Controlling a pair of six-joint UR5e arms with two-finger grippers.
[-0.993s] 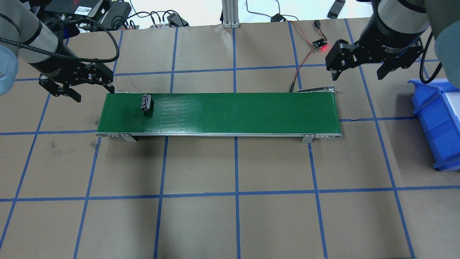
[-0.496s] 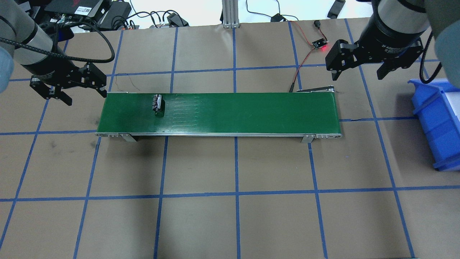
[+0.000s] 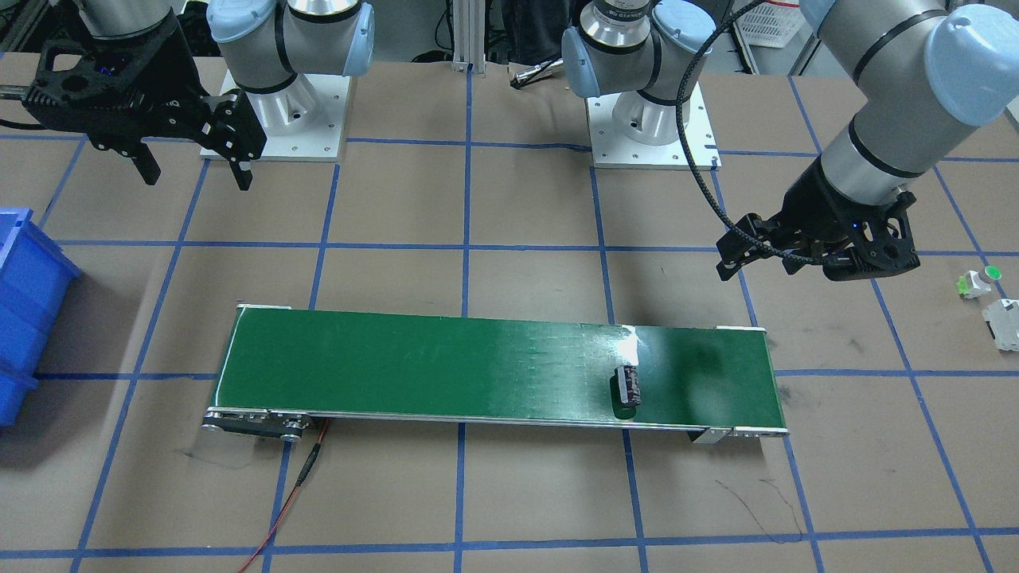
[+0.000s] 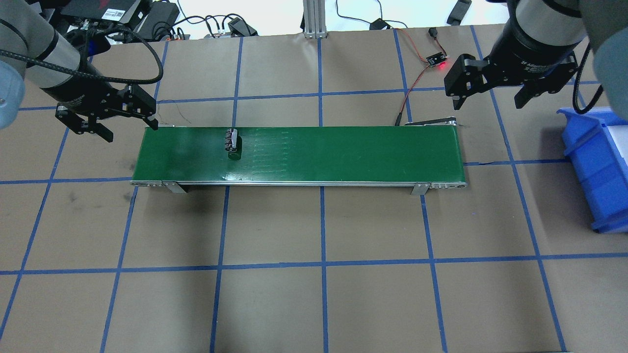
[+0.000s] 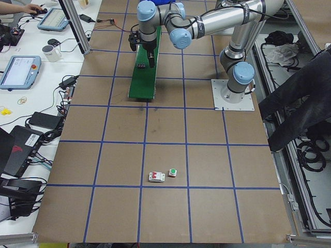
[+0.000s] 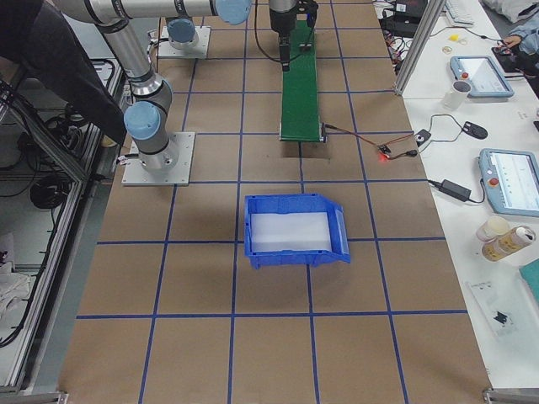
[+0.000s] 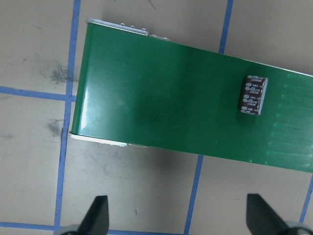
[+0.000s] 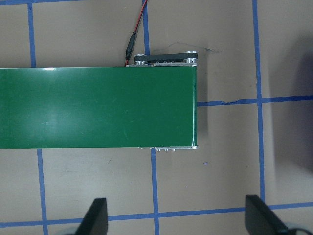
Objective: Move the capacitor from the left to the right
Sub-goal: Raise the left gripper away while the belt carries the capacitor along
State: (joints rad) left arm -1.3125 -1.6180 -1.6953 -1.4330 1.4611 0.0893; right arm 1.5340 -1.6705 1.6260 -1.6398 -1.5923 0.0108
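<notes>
The capacitor (image 4: 232, 142), a small dark cylinder with pale markings, lies on its side on the green conveyor belt (image 4: 343, 152), in the belt's left part. It also shows in the front-facing view (image 3: 629, 386) and the left wrist view (image 7: 253, 95). My left gripper (image 4: 131, 132) is open and empty, hovering just beyond the belt's left end, apart from the capacitor. My right gripper (image 4: 488, 104) is open and empty, above the table behind the belt's right end. The right wrist view shows the belt's right end (image 8: 98, 107) bare.
A blue bin (image 4: 598, 166) stands on the table to the right of the belt. A white part with a green cap (image 3: 981, 280) and a white-grey blocky part (image 3: 1003, 322) lie on the table far to my left. A red wire (image 4: 417, 81) runs behind the belt.
The capacitor has travelled to the right along the belt. My left gripper shifted left and then came back near the belt's left end. The right gripper has not moved.
</notes>
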